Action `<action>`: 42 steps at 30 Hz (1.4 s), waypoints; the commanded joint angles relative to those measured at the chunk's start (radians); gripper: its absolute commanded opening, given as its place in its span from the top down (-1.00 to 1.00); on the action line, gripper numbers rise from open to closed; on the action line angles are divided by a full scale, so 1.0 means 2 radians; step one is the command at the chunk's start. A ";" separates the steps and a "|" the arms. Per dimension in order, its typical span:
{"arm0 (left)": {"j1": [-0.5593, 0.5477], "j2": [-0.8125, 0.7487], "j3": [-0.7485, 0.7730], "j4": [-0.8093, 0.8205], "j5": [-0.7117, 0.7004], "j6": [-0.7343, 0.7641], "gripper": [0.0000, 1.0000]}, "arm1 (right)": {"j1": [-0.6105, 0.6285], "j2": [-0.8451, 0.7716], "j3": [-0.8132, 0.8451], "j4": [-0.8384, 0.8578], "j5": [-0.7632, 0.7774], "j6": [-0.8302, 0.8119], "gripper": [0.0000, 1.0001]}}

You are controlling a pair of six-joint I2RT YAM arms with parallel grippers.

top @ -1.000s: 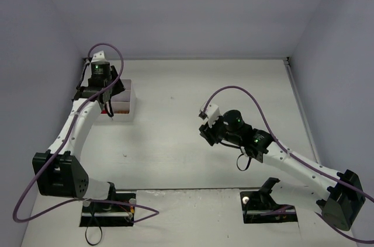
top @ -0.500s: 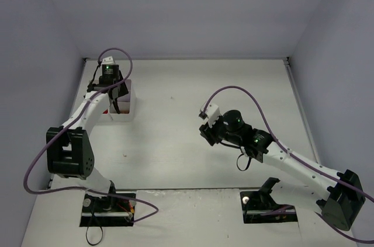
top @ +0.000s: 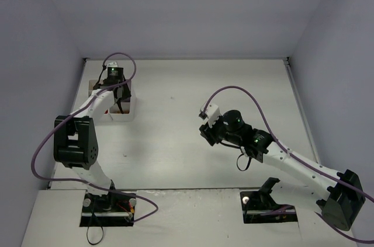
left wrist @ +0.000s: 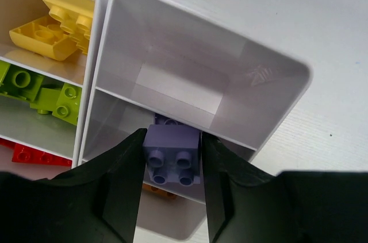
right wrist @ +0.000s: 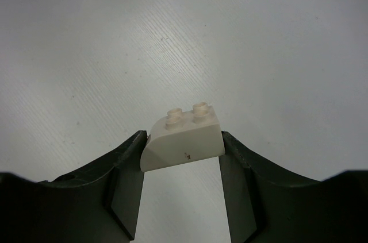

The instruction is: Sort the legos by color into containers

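Left tool (left wrist: 171, 159) has reached further across the tray (left wrist: 270, 102), lilac brick (left wrist: 171, 152) clamped just above it, so a drop looks close. Right tool (right wrist: 181, 142) is clutching a white brick (right wrist: 185, 138), well away from the tray.

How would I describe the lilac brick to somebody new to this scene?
Find the white divided tray at the far left of the table. Above it, the left gripper holds the lilac brick, a square four-stud piece; the yellow bricks, green bricks and red brick lie in compartments.
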 commanded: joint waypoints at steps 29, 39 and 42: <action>-0.191 -0.160 0.084 -0.065 0.418 -0.073 -0.30 | -0.001 -0.007 0.084 0.050 -0.075 -0.054 0.78; -0.247 -0.140 0.073 -0.026 0.476 -0.104 -0.30 | -0.001 -0.013 0.091 0.051 -0.078 -0.049 0.76; -0.252 -0.142 0.066 -0.009 0.484 -0.113 -0.30 | 0.000 -0.015 0.089 0.050 -0.077 -0.046 0.75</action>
